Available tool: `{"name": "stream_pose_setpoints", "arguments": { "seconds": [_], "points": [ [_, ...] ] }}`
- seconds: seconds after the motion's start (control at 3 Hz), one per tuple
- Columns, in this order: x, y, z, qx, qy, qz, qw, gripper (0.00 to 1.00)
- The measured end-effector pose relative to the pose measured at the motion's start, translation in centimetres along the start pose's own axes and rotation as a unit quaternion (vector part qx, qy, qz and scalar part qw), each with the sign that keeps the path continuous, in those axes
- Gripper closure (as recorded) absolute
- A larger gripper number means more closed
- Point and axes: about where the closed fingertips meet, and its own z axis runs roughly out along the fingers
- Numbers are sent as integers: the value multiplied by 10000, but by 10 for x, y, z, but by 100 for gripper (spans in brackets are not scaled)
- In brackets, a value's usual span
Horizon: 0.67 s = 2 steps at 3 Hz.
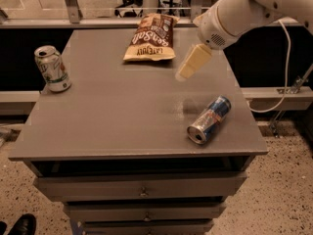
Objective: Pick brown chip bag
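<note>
In the camera view, the brown chip bag [149,38] lies flat near the far edge of the grey surface [112,116], about in the middle of that edge. Its tan-yellow end points toward the front.

The hand [192,63] hangs in the air above the surface, close to the right edge. It is just beside the bag's near right corner and looks apart from it. The hand is open. The white arm [239,13] comes in from the top right.

A blue can [209,120] lies on its side near the front right corner. A green can [52,68] stands up near the left edge. Both are well apart from the bag.

The bag is probably very light, soft and crinkly. Its skin looks shiny, so it may slip. The chips inside would break if squeezed hard. A good place to hold it seems to be the puffy middle, pinched gently across the sides. The flat sealed end may be too thin to lift off the surface.
</note>
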Motion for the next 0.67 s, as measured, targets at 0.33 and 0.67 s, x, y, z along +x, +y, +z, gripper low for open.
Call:
{"name": "stream_pose_setpoints", "arguments": {
  "seconds": [0.33, 0.67],
  "points": [
    [0, 1, 0, -8, 7, -3, 10000, 0],
    [-1, -4, 6, 78, -280, 229, 9993, 0]
  ]
}}
